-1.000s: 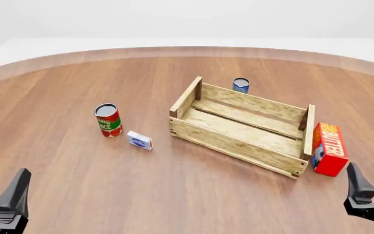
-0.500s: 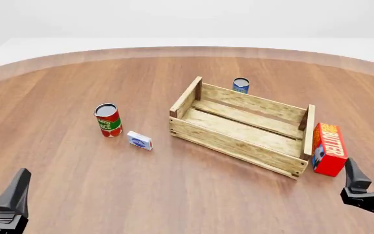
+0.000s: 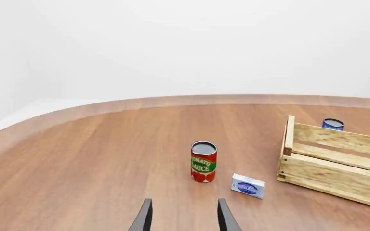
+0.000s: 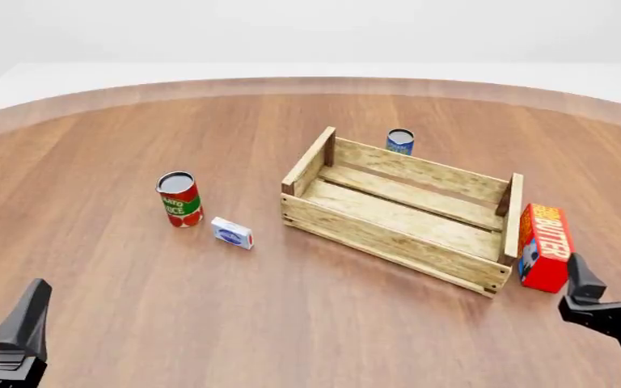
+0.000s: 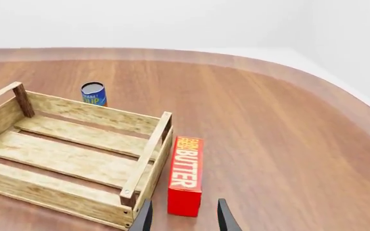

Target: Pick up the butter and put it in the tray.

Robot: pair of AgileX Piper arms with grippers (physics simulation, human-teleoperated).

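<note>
The right gripper [image 4: 613,293], fingers parted and empty, has been brought closer to the butter [image 4: 545,246] beside the tray [image 4: 397,228]; grasping is judged next

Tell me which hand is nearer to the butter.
Right. The right hand hovers open just on the near side of the butter, not touching it. The left hand is far across the table, beyond the tray, also open.
</note>
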